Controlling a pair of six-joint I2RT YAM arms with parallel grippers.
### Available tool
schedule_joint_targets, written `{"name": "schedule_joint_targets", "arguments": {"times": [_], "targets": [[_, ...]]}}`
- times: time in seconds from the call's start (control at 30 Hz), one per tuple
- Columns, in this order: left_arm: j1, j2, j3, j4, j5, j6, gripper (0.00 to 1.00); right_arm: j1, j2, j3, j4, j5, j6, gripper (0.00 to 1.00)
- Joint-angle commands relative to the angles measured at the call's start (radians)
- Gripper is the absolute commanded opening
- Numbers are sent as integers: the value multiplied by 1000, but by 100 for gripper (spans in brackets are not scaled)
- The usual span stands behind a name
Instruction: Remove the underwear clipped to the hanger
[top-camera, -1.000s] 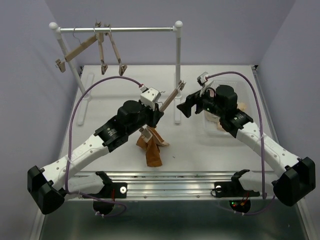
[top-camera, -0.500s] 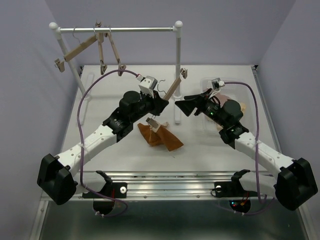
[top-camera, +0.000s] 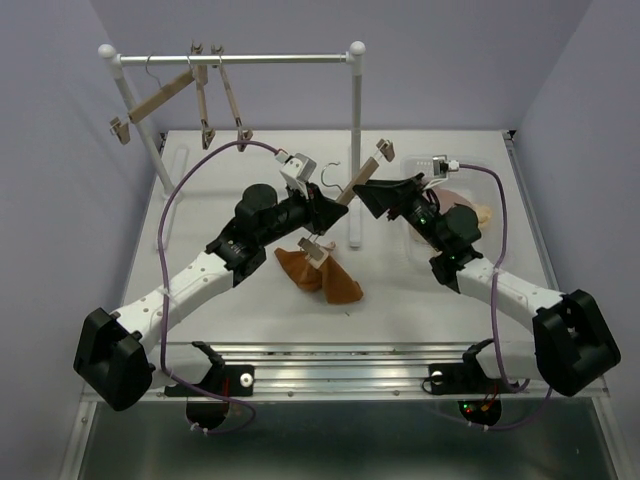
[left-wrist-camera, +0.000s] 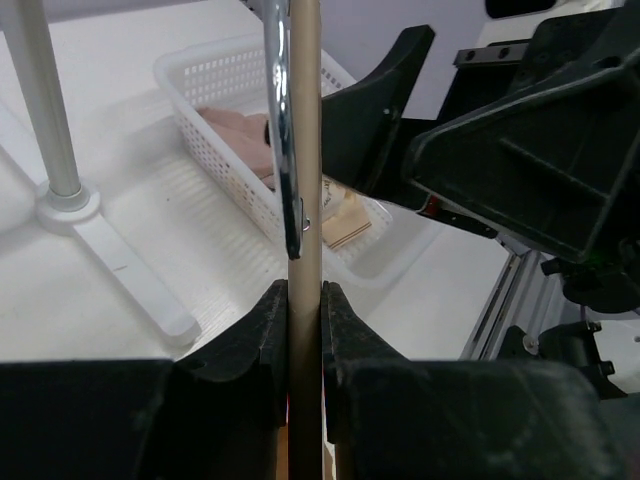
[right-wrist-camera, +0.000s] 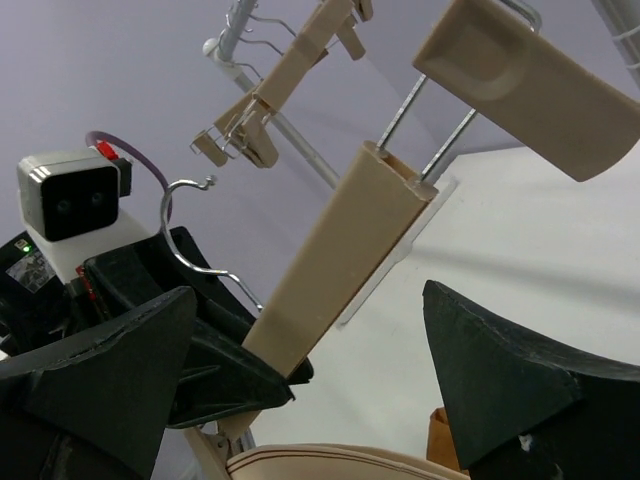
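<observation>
My left gripper (top-camera: 325, 208) is shut on the bar of a wooden clip hanger (top-camera: 352, 183), held tilted above the table; its jaws (left-wrist-camera: 304, 295) pinch the bar (left-wrist-camera: 305, 180) just below the metal hook (left-wrist-camera: 283, 150). The rust brown underwear (top-camera: 322, 275) hangs from the hanger's lower clip (top-camera: 316, 250) and lies partly on the table. My right gripper (top-camera: 368, 198) is open, its fingers either side of the hanger's upper arm (right-wrist-camera: 340, 250) below the empty upper clip (right-wrist-camera: 520, 80), not touching it. The dusty pink underwear (top-camera: 460, 200) and the pale cream underwear (top-camera: 485, 212) lie in the basket.
A clear plastic basket (top-camera: 500, 190) sits at the right, also in the left wrist view (left-wrist-camera: 225, 170). A white rack (top-camera: 356, 140) with several empty clip hangers (top-camera: 205, 100) stands at the back; its foot (left-wrist-camera: 120, 265) is near the hanger.
My right gripper came up beside the hanger's upper arm. My left gripper raised and tilted the hanger; the brown underwear swung right.
</observation>
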Motion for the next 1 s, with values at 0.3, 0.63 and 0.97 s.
{"name": "schedule_joint_targets", "arguments": {"times": [0.3, 0.63, 0.97], "targets": [[-1, -39, -15, 191, 122, -33, 0, -4, 184, 84, 359, -108, 82, 74], [18, 4, -7, 206, 165, -64, 0, -4, 180, 69, 411, -112, 93, 5], [23, -36, -30, 202, 141, -61, 79, -4, 111, 27, 330, 0, 82, 1]]}}
